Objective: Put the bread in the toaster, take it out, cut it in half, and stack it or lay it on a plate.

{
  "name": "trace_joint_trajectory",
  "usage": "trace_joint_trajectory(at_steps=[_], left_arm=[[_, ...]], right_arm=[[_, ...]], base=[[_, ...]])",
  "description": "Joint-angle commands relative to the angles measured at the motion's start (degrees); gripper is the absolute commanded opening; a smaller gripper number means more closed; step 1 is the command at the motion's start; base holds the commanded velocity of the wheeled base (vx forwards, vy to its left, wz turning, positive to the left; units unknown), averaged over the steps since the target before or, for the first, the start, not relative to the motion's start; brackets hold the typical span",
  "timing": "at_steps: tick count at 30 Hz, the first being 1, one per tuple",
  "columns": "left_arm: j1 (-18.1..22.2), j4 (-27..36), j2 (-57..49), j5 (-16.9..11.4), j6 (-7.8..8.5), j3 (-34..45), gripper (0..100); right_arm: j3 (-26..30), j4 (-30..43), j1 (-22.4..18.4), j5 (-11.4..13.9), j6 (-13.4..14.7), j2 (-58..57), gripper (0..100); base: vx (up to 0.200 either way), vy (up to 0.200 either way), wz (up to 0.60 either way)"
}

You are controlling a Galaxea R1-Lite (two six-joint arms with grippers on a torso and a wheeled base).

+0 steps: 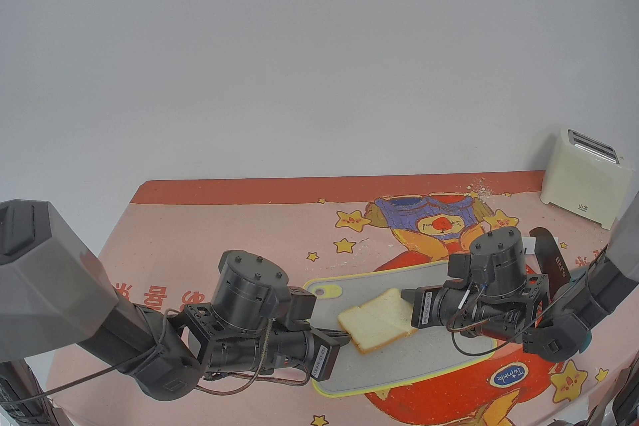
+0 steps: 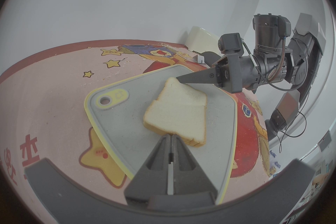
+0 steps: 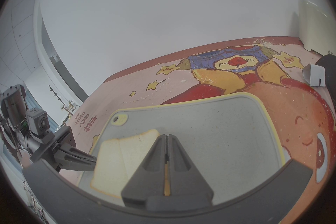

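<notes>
The bread [image 1: 377, 322] lies on the left part of the grey, yellow-rimmed cutting board [image 1: 426, 362]. It reads as two pieces, one lapping over the other with a seam between them, so the cut looks done and stacking seems to be the step in hand. The left gripper [image 2: 171, 136] comes at it from the near left, its fingers pressed together to a thin slit and the tips touching the bread's near edge. I cannot tell whether any crust is nipped between them. The right gripper [image 2: 179, 78] meets the far right corner from the opposite side, its jaws likewise closed to a point that touches the bread. Set against it from two sides like this, the closed tips probably serve as pushers, to square the pieces or keep them from sliding. Both forearms lie low and nearly level over the table [image 1: 233, 227], with the wrists turned inward to face one another across the board. The toaster [image 1: 586, 184] stands at the far right corner, well apart, and a dark object [image 1: 552, 261] sits just beyond the right wrist.
</notes>
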Motion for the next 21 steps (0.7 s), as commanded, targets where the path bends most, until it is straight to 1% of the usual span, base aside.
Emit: trace_joint_trajectory(at_steps=[1,3,12,15,17,19,21], left_arm=[[-0.01,-0.24,0.62,0.12,-0.03,0.09,0],[-0.01,-0.42,0.62,0.12,-0.03,0.18,0],[-0.01,-0.42,0.62,0.21,0.06,0.18,0],[-0.01,-0.42,0.53,0.21,0.06,0.36,0],[-0.01,-0.42,0.62,0.21,0.06,0.53,0],[-0.01,-0.42,0.53,0.21,-0.03,0.62,0],[-0.01,-0.42,0.53,0.21,0.06,0.71,0]], right_arm=[[0.00,-0.07,0.11,0.03,-0.01,-1.69,0],[0.09,0.11,0.20,0.12,-0.01,-2.39,0],[0.71,0.64,3.36,0.21,0.17,-7.05,0],[0.44,1.34,1.78,-0.41,-0.27,-6.52,0],[0.35,1.25,-0.94,-0.50,-0.80,-5.03,0],[0.18,0.72,-2.08,-0.67,-1.50,-4.24,0],[0.18,0.64,-2.35,-0.76,-2.38,-4.24,0]], base=[[0.000,0.000,0.00],[0.000,0.000,0.00],[0.000,0.000,0.00],[0.000,0.000,0.00],[0.000,0.000,0.00],[0.000,0.000,0.00],[0.000,0.000,0.00]])
